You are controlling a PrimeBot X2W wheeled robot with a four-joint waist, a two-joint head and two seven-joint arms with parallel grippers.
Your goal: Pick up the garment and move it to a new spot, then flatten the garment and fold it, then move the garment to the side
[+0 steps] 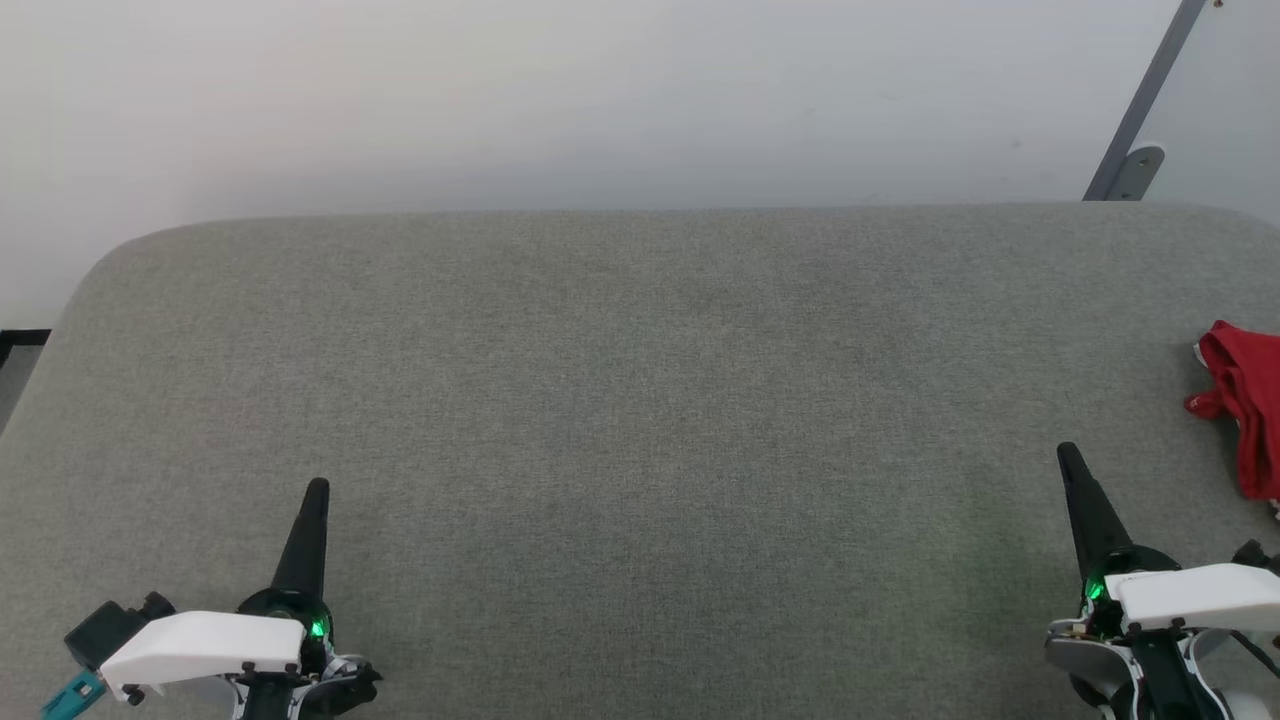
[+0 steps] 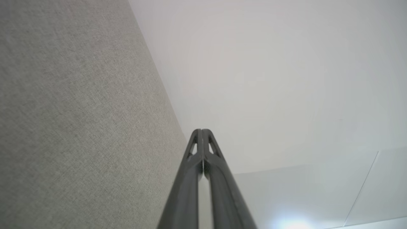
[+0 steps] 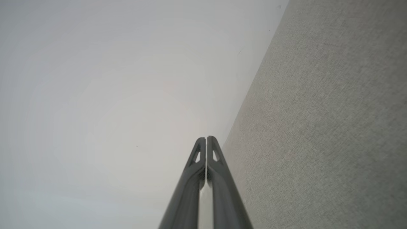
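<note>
The garment [image 1: 1245, 400] is a crumpled red heap with a bit of white trim, lying at the far right edge of the grey fabric surface [image 1: 640, 400] and cut off by the head view's border. My right gripper [image 1: 1066, 452] hovers at the lower right, to the left of the garment and apart from it, shut with nothing held. At the lower left my left gripper [image 1: 318, 487] is shut and empty too. The left wrist view shows the left gripper [image 2: 202, 130] pressed together, and the right wrist view shows the right gripper [image 3: 206, 138] likewise.
A pale wall [image 1: 600, 100] rises behind the surface's rounded far edge. A grey metal bracket [image 1: 1135, 140] leans on the wall at the back right. A strip of dark floor [image 1: 20, 345] shows past the left edge.
</note>
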